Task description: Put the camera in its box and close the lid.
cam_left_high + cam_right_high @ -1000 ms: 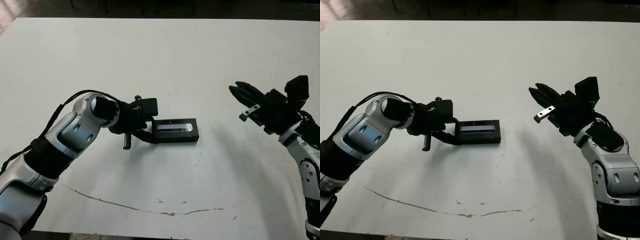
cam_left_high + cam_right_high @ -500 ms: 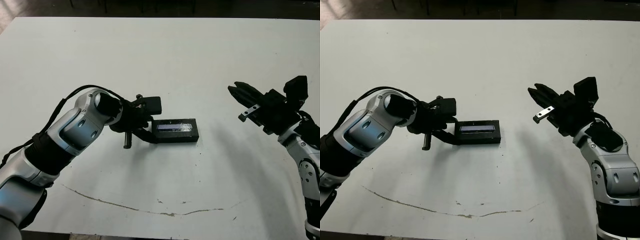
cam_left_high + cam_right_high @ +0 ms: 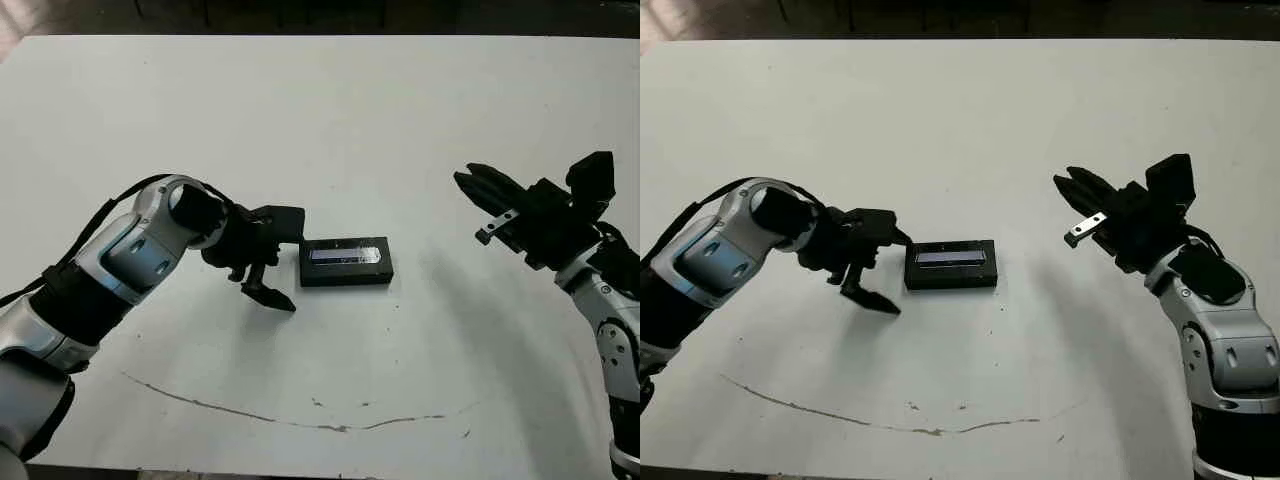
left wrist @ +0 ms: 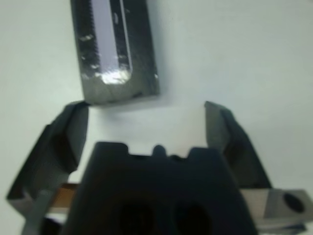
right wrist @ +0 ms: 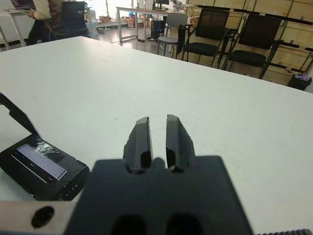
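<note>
Now left gripper point(image 3: 283, 258) jaws spread, just beside lid point(image 3: 345, 262).

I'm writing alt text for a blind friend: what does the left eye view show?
A closed black box, its striped lid on top, sits mid-way on a white table. The robot's left tool hovers open just beside the box, one fingertip touching its corner. The right tool is raised off to the right, its fingers together and holding nothing.
</note>
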`<state>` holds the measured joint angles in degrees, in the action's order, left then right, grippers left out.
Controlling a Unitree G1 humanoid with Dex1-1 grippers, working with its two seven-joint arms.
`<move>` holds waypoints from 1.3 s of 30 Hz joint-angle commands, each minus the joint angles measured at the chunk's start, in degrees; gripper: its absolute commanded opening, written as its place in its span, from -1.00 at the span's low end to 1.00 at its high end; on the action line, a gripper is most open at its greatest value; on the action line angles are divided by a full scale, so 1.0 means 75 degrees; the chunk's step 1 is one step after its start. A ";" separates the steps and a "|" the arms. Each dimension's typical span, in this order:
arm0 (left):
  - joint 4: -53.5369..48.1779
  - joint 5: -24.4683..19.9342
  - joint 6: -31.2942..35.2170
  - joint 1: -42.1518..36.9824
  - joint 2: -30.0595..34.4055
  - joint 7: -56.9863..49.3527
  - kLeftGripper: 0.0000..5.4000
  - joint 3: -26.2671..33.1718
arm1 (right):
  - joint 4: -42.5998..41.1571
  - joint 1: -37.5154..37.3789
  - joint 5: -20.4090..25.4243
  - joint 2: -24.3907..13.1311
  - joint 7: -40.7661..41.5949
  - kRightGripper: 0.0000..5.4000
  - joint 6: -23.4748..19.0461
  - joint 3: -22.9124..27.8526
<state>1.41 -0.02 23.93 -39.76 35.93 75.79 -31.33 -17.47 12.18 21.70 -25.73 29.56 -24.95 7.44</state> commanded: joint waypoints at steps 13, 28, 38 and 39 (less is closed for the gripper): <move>-0.1482 -0.0461 0.0600 0.2757 0.0141 -0.3933 0.91 0.3776 | 0.0239 0.0070 0.0161 0.0077 0.0030 -1.00 -0.0124 -0.0063; -0.4295 -0.1260 0.1786 0.3717 -0.4401 -0.8609 -0.39 0.3140 | 0.0407 0.0065 0.0138 0.0348 -0.0136 -1.00 0.0064 -0.0081; -0.3488 -0.0670 0.1835 0.3921 -0.4574 -0.8833 -0.99 0.1189 | 0.0233 -0.0144 -0.0146 0.0288 -0.0190 -1.00 0.0312 -0.0114; -0.3307 -0.0594 0.1731 0.3993 -0.4559 -0.8834 -0.99 0.1061 | 0.0206 -0.0173 -0.0165 0.0279 -0.0201 -1.00 0.0316 -0.0102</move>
<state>-25.70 -5.65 36.96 -11.48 1.27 9.94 -22.15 -15.64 12.32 21.06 -23.15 28.30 -22.86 6.81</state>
